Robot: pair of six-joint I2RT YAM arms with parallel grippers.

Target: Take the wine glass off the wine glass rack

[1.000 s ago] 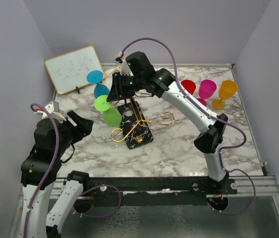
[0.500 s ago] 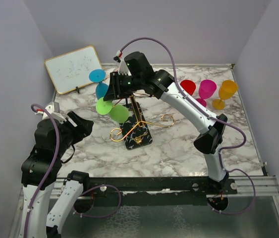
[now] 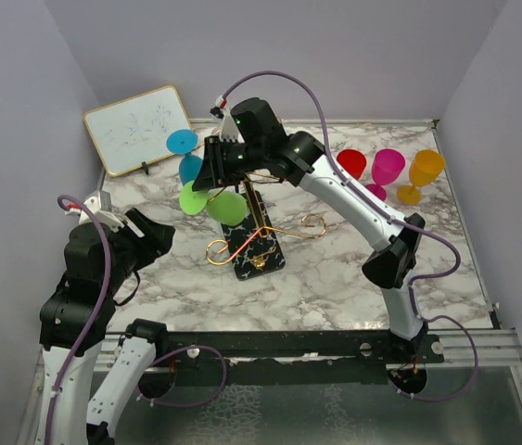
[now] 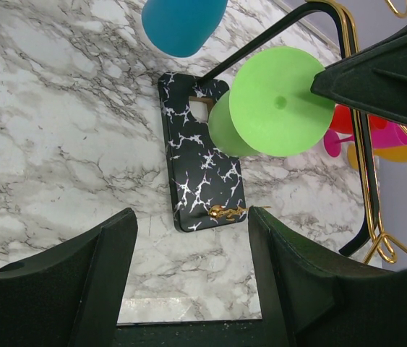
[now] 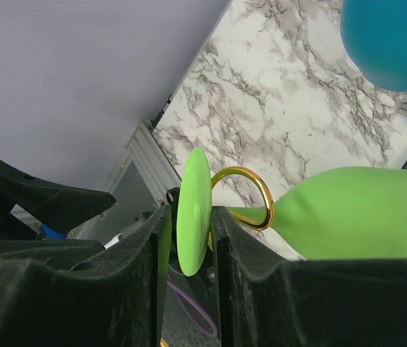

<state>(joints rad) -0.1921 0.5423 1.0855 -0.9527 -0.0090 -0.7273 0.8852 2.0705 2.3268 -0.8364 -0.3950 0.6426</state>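
Note:
A green wine glass (image 3: 228, 209) hangs tilted on the gold wire wine glass rack (image 3: 259, 222), which stands on a black speckled base (image 4: 199, 173). My right gripper (image 3: 207, 181) reaches it from behind. In the right wrist view the glass's flat round foot (image 5: 192, 210) stands edge-on between the fingers (image 5: 226, 242), with my right gripper (image 5: 189, 220) closing on it. Its stem passes through a gold loop (image 5: 250, 181) to the bowl (image 5: 355, 210). My left gripper (image 4: 192, 217) is open over bare marble, short of the base.
A blue glass (image 3: 189, 167) hangs on the rack just behind the green one. A framed whiteboard (image 3: 138, 130) leans at the back left. Red (image 3: 352, 163), magenta (image 3: 388, 167) and orange (image 3: 425, 169) glasses stand at the back right.
The green glass's bowl has swung right, towards the rack's post, while its foot stayed at the right gripper. The right fingers have drawn slightly closer together. The left arm has not moved.

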